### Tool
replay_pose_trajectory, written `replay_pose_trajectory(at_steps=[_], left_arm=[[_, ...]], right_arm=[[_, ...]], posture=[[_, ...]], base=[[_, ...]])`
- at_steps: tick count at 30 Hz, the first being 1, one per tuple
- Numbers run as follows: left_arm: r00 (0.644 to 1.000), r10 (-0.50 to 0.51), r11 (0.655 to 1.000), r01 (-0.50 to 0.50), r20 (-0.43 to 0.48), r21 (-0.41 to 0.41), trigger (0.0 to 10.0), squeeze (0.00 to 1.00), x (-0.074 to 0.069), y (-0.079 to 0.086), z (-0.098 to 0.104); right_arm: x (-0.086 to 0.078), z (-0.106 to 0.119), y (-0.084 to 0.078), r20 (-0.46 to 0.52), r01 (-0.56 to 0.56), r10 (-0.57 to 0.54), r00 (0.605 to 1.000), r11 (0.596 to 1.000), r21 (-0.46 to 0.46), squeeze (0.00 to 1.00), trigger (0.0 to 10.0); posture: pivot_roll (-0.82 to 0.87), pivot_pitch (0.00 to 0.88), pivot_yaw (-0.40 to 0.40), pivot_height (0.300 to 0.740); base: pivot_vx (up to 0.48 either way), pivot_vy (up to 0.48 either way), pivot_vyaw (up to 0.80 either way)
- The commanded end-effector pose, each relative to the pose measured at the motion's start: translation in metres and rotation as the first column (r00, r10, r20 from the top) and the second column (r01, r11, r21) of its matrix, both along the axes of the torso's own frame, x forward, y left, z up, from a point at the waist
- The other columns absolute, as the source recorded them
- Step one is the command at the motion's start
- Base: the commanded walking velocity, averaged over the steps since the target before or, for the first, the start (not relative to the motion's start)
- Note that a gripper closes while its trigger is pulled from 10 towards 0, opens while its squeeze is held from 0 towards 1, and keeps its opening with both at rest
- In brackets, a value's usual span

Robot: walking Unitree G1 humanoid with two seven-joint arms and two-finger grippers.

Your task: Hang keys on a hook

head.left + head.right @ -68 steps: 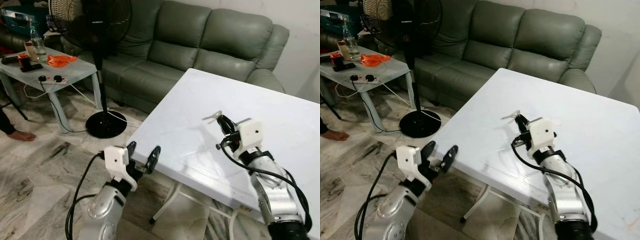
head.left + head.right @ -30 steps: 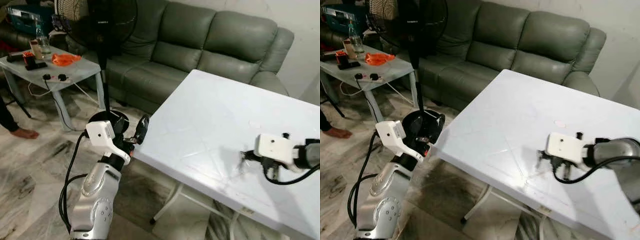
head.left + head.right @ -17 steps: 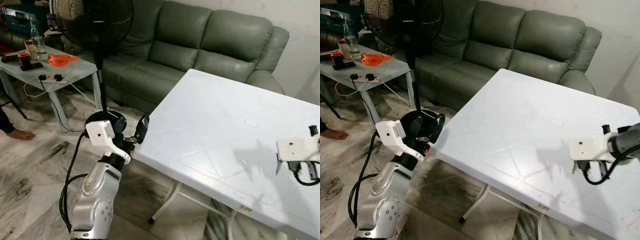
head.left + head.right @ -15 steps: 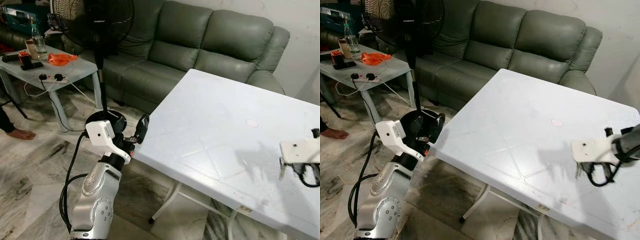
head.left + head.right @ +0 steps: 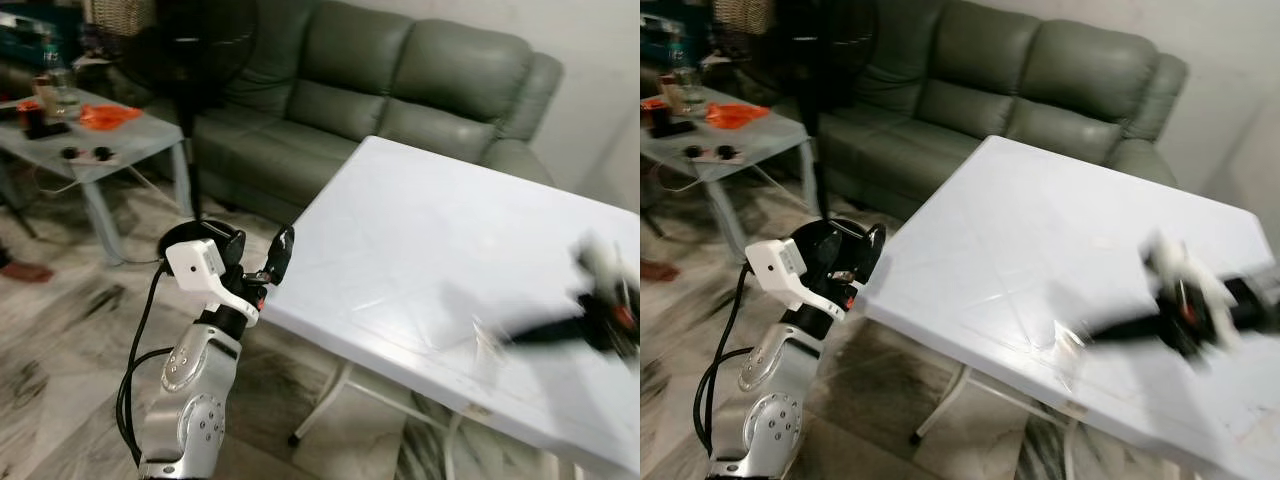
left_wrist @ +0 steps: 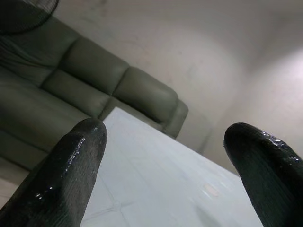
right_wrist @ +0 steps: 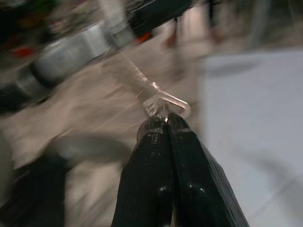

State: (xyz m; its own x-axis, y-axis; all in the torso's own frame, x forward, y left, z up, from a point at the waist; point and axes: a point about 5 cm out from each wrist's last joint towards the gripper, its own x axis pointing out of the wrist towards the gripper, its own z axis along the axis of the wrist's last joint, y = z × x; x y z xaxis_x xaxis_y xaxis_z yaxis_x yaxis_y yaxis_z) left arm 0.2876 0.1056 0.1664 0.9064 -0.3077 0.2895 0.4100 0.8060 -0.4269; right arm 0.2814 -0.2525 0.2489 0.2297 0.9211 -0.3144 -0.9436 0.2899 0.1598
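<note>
Right wrist view has the right gripper (image 7: 165,124) clamped on a thin silvery key ring (image 7: 163,101) above the white plastic table (image 7: 255,118); left gripper (image 6: 161,161) spread wide beside that table's edge

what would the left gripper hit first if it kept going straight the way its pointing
Probably the green sofa: the left gripper, fingers open, points low across the white table's top toward the green sofa and the wall beyond. It should clear the tabletop; depth is unclear.
</note>
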Motion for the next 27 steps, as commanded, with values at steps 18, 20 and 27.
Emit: replay_pose_trajectory(at_steps=[18,20,27], left_arm=[[1.0,0.017,0.992,-0.019,-0.018,-0.123,10.0,0.0,-0.003,-0.005,0.002],[1.0,0.019,0.993,-0.021,-0.016,-0.116,10.0,0.0,-0.003,-0.005,0.002],[1.0,0.019,0.992,-0.021,-0.014,-0.122,10.0,0.0,-0.001,-0.003,0.004]], right_arm=[[-0.025,-0.031,-0.044,-0.007,-0.077,0.087,0.996,0.836,-0.543,0.0,10.0],[-0.026,-0.027,-0.039,-0.033,-0.078,0.071,0.997,0.887,-0.455,0.0,10.0],[-0.003,-0.016,-0.005,0.042,0.116,-0.117,0.992,0.993,0.021,0.0,10.0]], posture=[[-0.06,0.018,-0.138,0.74],[-0.06,0.018,-0.138,0.74],[-0.06,0.022,-0.137,0.74]], base=[[0.0,0.0,0.0],[0.0,0.0,0.0],[0.0,0.0,0.0]])
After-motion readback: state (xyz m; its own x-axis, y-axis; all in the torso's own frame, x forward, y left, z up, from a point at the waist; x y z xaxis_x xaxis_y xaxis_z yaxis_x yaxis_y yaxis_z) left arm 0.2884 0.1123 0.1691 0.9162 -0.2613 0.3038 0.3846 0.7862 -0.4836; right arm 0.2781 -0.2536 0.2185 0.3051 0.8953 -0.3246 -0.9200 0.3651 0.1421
